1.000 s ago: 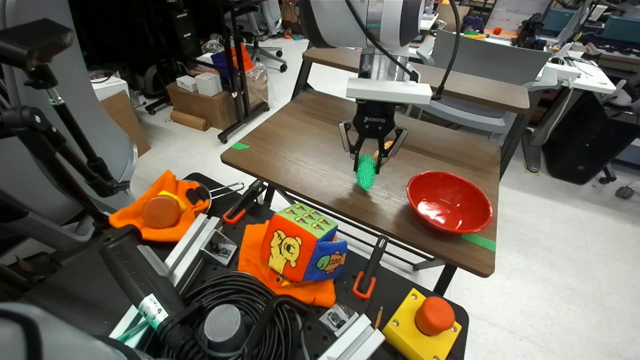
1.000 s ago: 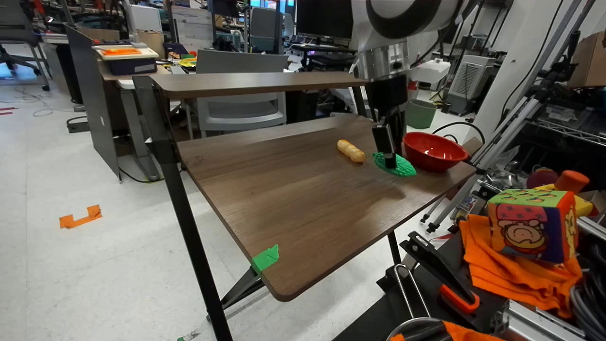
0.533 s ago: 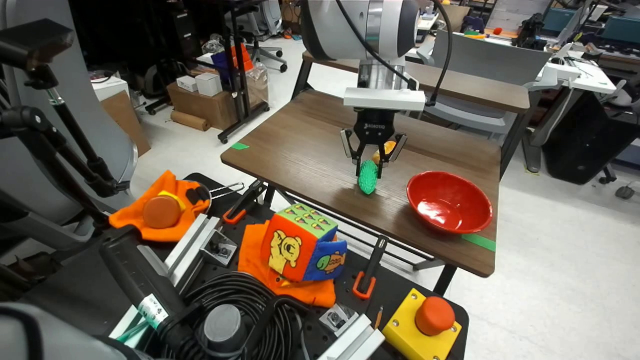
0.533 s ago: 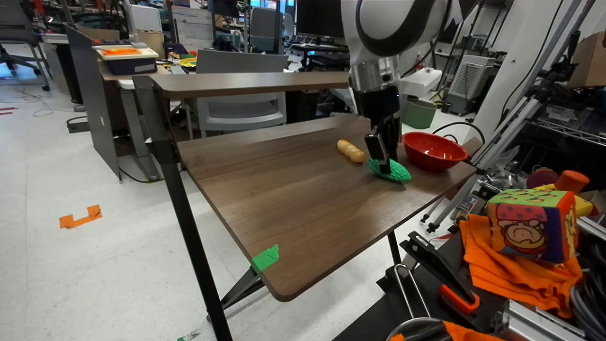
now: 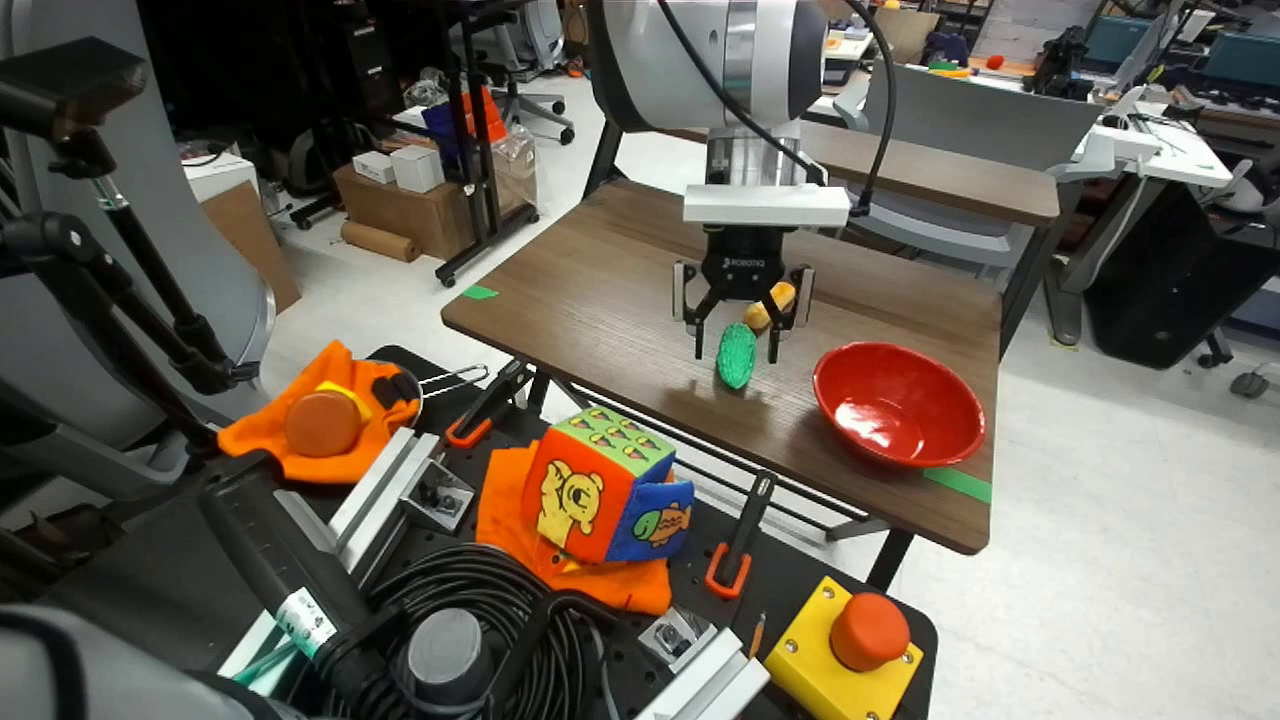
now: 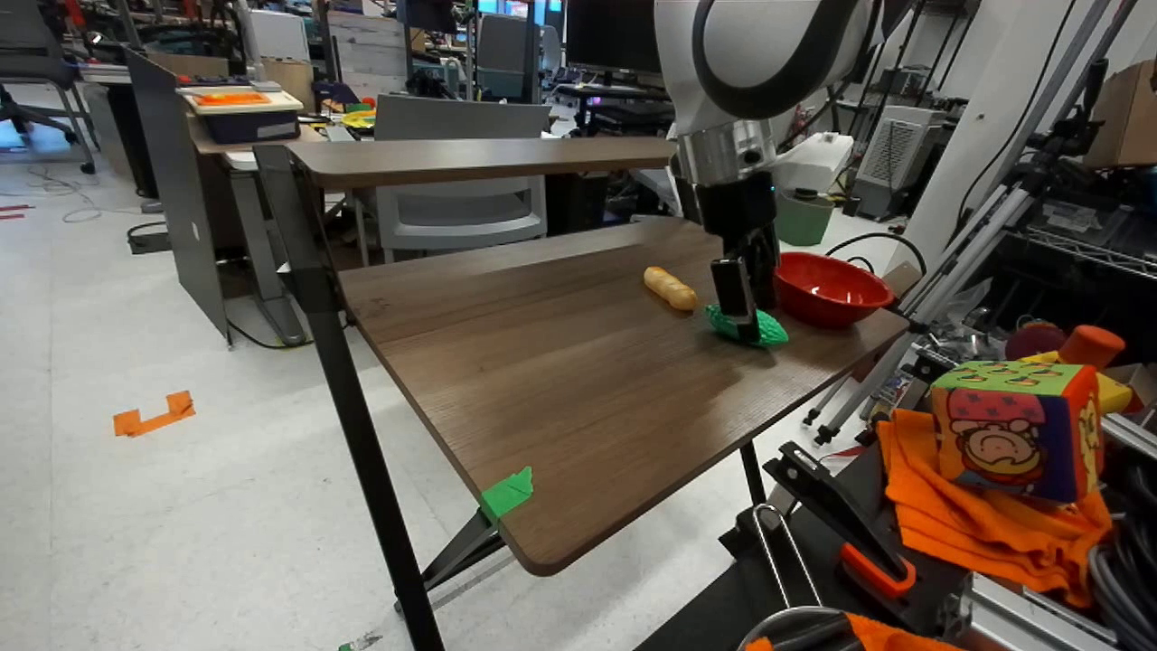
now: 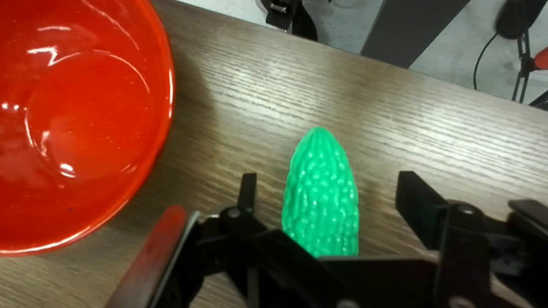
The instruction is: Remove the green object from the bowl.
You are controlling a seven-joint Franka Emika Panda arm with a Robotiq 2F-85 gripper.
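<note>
The green object (image 5: 736, 365), oval and bumpy, lies on the brown table outside the bowl; it shows in both exterior views and in the wrist view. My gripper (image 7: 329, 188) is spread over it. One fingertip (image 7: 247, 190) stands to its left and the other to its right, with a gap on each side. The near end of the green object is hidden behind the gripper's linkage in the wrist view. The red bowl (image 7: 85, 115) stands on the table to the left there, with nothing seen inside it.
A tan bread-like piece (image 6: 670, 288) lies on the table close to the green object. Beyond the table's edge (image 5: 640, 425), a black cart carries a soft picture cube (image 5: 610, 490), clamps and cables. A raised shelf (image 6: 488, 158) runs along the table's far side.
A second ago the gripper held the green object above the table. The object came down onto the tabletop, then the fingers spread apart and let it go. The bowl stayed put.
</note>
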